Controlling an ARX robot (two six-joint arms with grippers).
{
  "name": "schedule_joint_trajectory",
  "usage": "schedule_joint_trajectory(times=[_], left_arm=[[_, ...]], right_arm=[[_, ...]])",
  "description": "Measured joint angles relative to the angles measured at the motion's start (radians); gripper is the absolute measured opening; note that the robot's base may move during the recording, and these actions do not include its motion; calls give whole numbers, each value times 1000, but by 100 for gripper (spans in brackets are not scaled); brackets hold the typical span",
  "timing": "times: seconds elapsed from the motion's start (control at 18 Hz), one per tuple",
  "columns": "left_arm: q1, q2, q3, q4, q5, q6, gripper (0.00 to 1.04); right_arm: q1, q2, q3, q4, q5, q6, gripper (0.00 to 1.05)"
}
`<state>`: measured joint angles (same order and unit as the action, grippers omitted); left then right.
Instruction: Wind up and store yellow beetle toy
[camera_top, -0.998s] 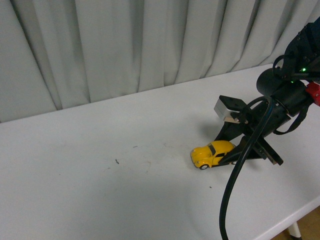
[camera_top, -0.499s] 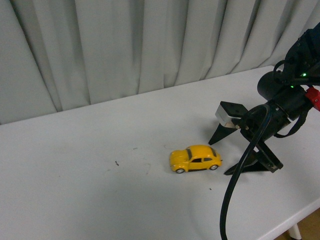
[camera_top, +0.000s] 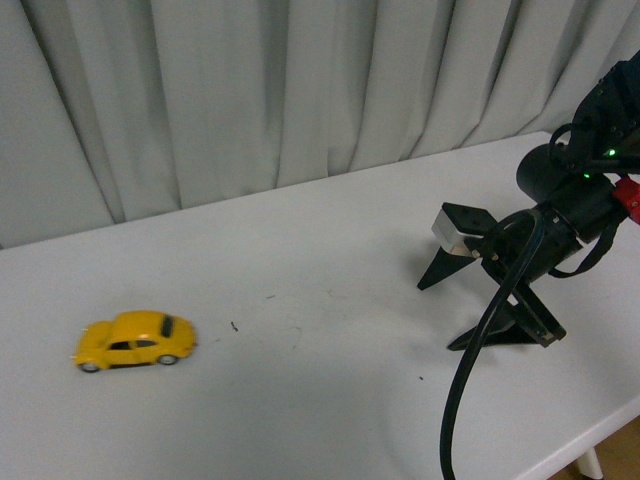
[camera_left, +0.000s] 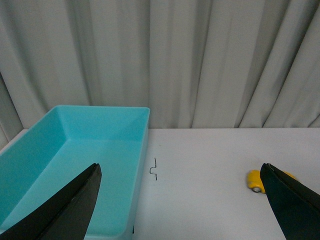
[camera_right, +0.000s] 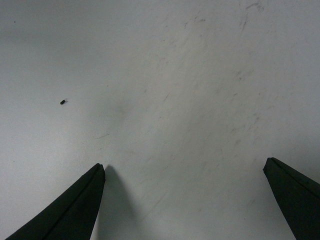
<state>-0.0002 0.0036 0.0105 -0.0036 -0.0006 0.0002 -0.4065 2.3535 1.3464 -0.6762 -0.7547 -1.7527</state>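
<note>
The yellow beetle toy (camera_top: 134, 340) stands on its wheels on the white table (camera_top: 330, 400) at the left, slightly blurred. In the left wrist view its front end (camera_left: 256, 180) peeks out beside one finger. My right gripper (camera_top: 442, 312) is open and empty at the right of the table, far from the toy, fingertips down near the tabletop. My left gripper (camera_left: 182, 172) is open and empty; it does not show in the front view. The right wrist view shows only bare table (camera_right: 180, 100) between the open fingers (camera_right: 75, 210).
A turquoise bin (camera_left: 75, 170), empty, stands on the table by the grey curtain (camera_top: 250, 90) in the left wrist view. A small dark squiggle mark (camera_left: 154, 169) lies beside the bin. The table's front edge (camera_top: 580, 440) runs at the lower right.
The toy left the right gripper's open jaws and rolled fast across the table to the left. The right gripper stayed low and open.
</note>
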Motion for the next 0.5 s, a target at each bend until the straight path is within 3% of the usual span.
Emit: schedule_joint_trajectory(times=[0.28,0.5], left_arm=[[0,0,0,0,0,0,98],[0,0,0,0,0,0,98]], right_arm=[[29,-88,-81,103,8,30,98],[72,-373,-146,145,-116,23,98]])
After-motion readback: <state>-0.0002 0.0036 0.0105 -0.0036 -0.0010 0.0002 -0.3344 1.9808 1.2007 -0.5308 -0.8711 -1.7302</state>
